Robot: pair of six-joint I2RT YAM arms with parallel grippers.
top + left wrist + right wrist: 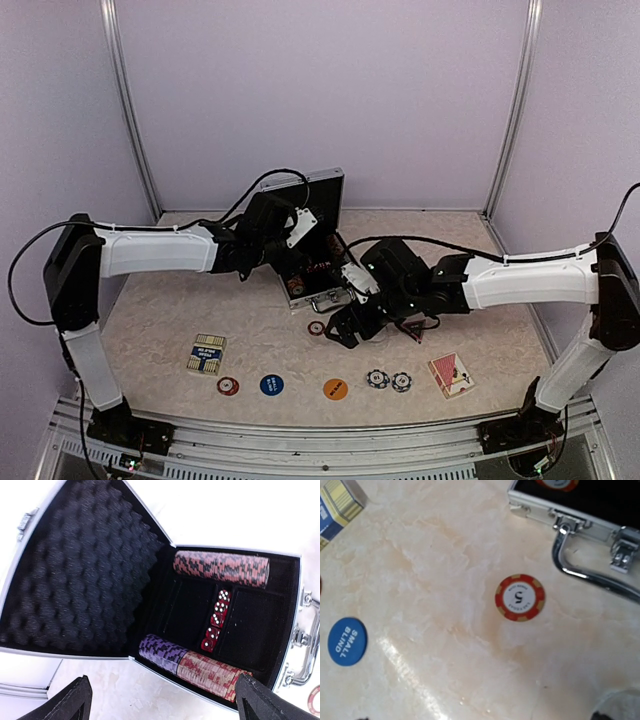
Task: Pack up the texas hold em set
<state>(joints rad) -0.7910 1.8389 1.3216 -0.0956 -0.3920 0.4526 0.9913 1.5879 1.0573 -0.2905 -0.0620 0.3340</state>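
Note:
The silver case (322, 189) of the texas hold em set stands open at the table's middle. Its black tray (255, 625) holds rows of striped chips (220, 567) and red dice (216, 620), and foam lines the lid (75, 575). My left gripper (167, 709) hovers open over the case's left side, nothing between its fingers (75, 702). My right gripper (340, 328) hangs open just above a loose red chip (519, 597) lying on the table beside the case handle (590, 575). Its fingertips barely show in the right wrist view.
Along the front lie a blue card deck (206, 353), a red chip (228, 385), a blue disc (271, 384), an orange disc (335, 389), two dark striped chips (388, 380) and a red card deck (452, 374). A dark triangle (410, 327) lies under the right arm.

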